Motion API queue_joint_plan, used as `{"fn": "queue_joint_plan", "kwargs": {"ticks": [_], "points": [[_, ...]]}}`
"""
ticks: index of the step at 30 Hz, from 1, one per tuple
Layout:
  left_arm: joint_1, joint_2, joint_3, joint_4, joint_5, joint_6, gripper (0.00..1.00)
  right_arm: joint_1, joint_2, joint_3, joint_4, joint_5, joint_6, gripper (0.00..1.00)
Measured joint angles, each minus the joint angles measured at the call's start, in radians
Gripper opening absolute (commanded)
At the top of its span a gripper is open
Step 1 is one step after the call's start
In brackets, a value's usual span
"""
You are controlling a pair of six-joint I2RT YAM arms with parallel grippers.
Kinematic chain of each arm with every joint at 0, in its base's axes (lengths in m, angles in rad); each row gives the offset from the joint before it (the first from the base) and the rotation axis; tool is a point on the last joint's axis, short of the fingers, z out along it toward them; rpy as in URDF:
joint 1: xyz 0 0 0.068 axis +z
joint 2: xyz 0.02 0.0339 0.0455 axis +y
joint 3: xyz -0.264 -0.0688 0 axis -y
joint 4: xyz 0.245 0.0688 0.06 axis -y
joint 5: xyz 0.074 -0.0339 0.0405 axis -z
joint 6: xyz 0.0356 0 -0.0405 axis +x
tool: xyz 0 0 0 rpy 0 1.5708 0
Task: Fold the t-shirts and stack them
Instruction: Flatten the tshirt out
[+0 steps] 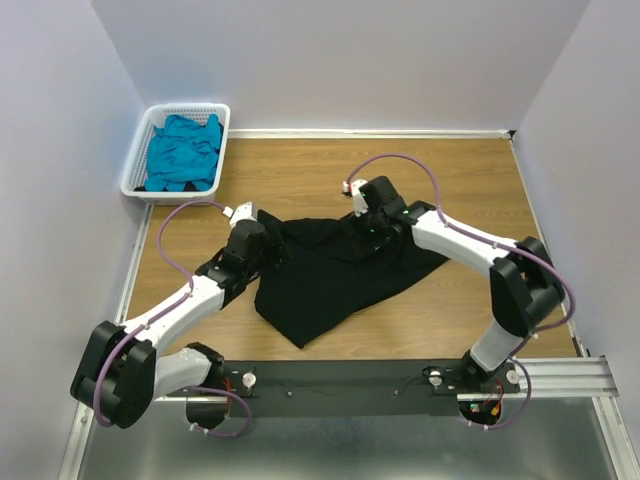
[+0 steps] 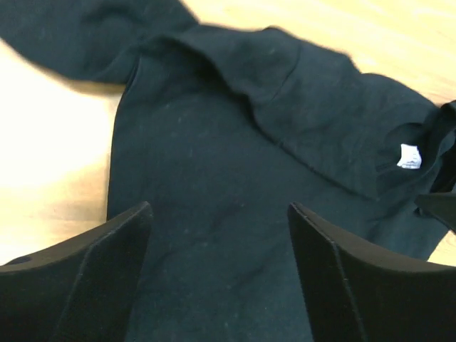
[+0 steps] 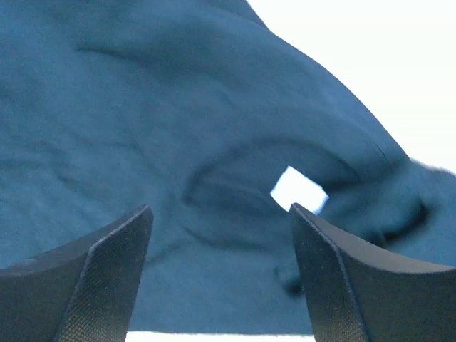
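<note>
The left gripper [image 2: 221,214] stands wide with nothing between its fingers, hovering over the left edge of the black t-shirt [image 1: 330,275]. The right gripper [image 3: 221,214] is just as wide and empty over that shirt's far right part, close to the white neck label [image 2: 409,156]. The shirt lies crumpled on the table [image 1: 450,180], a fold lying across its body (so the flattening step looks unfinished). Next, I judge, each gripper needs a shoulder or hem corner to pull it flat. The teal t-shirt [image 1: 185,150] sits in the white basket [image 1: 136,160], well beyond the black shirt's far left, and nothing blocks the arms.
</note>
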Motion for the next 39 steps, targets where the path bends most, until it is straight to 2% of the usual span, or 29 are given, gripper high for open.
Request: {"fn": "queue_joint_plan", "kwargs": {"ticks": [1, 3, 4, 12, 18, 21, 22, 24, 25, 26, 34, 39], "points": [[0.008, 0.002, -0.010, 0.004, 0.011, -0.010, 0.66, 0.015, 0.026, 0.023, 0.001, -0.012, -0.026, 0.78], [0.019, 0.013, -0.014, 0.011, 0.028, -0.026, 0.48, 0.039, 0.068, 0.056, 0.006, -0.039, -0.075, 0.70], [0.022, 0.026, -0.013, 0.020, 0.035, -0.034, 0.46, 0.048, 0.082, 0.064, 0.006, -0.052, -0.093, 0.69], [0.031, 0.219, 0.021, 0.051, 0.107, -0.048, 0.43, 0.077, 0.149, 0.067, 0.003, -0.111, -0.167, 0.67], [0.031, 0.319, 0.054, 0.052, 0.152, -0.044, 0.41, 0.081, 0.203, 0.069, 0.001, -0.114, -0.194, 0.56], [0.032, 0.348, 0.074, 0.055, 0.169, -0.044, 0.38, 0.081, 0.214, 0.069, -0.001, -0.113, -0.202, 0.45], [0.033, 0.361, 0.081, 0.063, 0.177, -0.044, 0.35, 0.081, 0.216, 0.069, 0.000, -0.113, -0.204, 0.34], [0.035, 0.386, 0.095, 0.078, 0.192, -0.043, 0.34, 0.081, 0.217, 0.069, 0.000, -0.112, -0.208, 0.19], [0.037, 0.398, 0.102, 0.086, 0.201, -0.045, 0.32, 0.081, 0.218, 0.071, -0.002, -0.111, -0.212, 0.07], [0.038, 0.405, 0.105, 0.092, 0.210, -0.045, 0.31, 0.081, 0.219, 0.072, -0.002, -0.111, -0.214, 0.02], [0.048, 0.435, 0.112, 0.130, 0.245, -0.046, 0.29, 0.045, 0.219, 0.157, -0.016, -0.076, -0.220, 0.01], [0.051, 0.436, 0.112, 0.131, 0.253, -0.045, 0.29, -0.140, 0.238, 0.305, -0.016, -0.036, -0.159, 0.01]]}}
